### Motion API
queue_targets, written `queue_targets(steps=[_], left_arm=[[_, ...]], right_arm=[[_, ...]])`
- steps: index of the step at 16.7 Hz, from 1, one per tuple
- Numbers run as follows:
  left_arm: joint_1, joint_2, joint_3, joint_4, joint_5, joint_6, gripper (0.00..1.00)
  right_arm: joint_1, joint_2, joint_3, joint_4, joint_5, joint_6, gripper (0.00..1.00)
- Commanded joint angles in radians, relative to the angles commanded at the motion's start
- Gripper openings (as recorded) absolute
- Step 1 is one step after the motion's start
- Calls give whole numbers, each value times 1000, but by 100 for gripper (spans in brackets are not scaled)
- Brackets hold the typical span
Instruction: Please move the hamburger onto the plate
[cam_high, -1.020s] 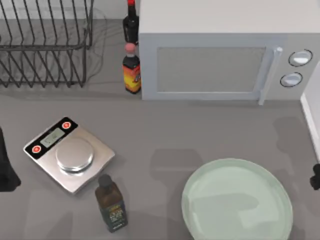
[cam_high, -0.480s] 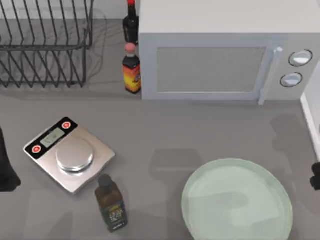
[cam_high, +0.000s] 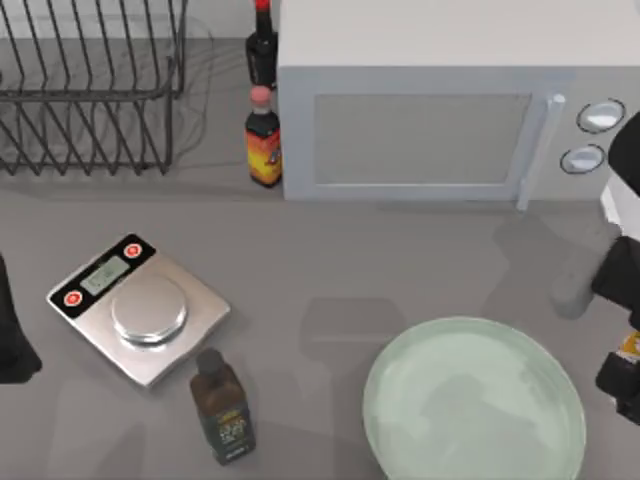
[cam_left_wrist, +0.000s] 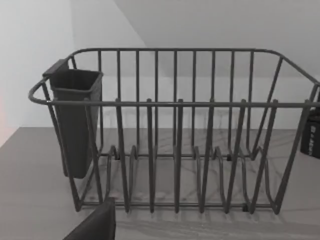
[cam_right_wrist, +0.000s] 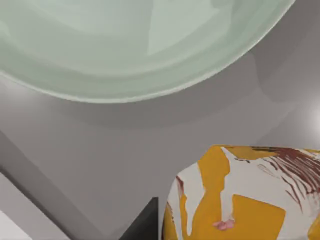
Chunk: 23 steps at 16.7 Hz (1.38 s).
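The hamburger (cam_right_wrist: 240, 200) sits close under the right tool, at the worktop's right edge, and the plate (cam_high: 474, 405) lies just beside it toward the left, with nothing in it. I cannot tell if this tool is open or already has the hamburger. The left arm is parked at the far left.

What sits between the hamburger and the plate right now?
Nothing: the right wrist view shows bare grey table between the hamburger and the plate rim.

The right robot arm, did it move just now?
Yes. The right arm's end effector came in from the top view's right edge, now beside the white microwave's round knobs.
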Motion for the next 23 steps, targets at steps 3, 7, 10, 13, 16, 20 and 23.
queue_targets(steps=[3,7,10,13,16,20,23], left_arm=[[0,0,0,0,0,0,100],[0,0,0,0,0,0,100],[0,0,0,0,0,0,100],[0,0,0,0,0,0,100],[0,0,0,0,0,0,100],[0,0,0,0,0,0,100],[0,0,0,0,0,0,100]], right_arm=[[66,69,40,-6,-5,-378,0],[157,156,87,-5,-13,-897,0],[220,204,118,6,-18,-1251,0],[272,231,143,30,-20,-1537,0],[308,237,158,60,-20,-1732,0],[330,234,167,84,-18,-1845,0],[330,234,168,84,-18,-1847,0]])
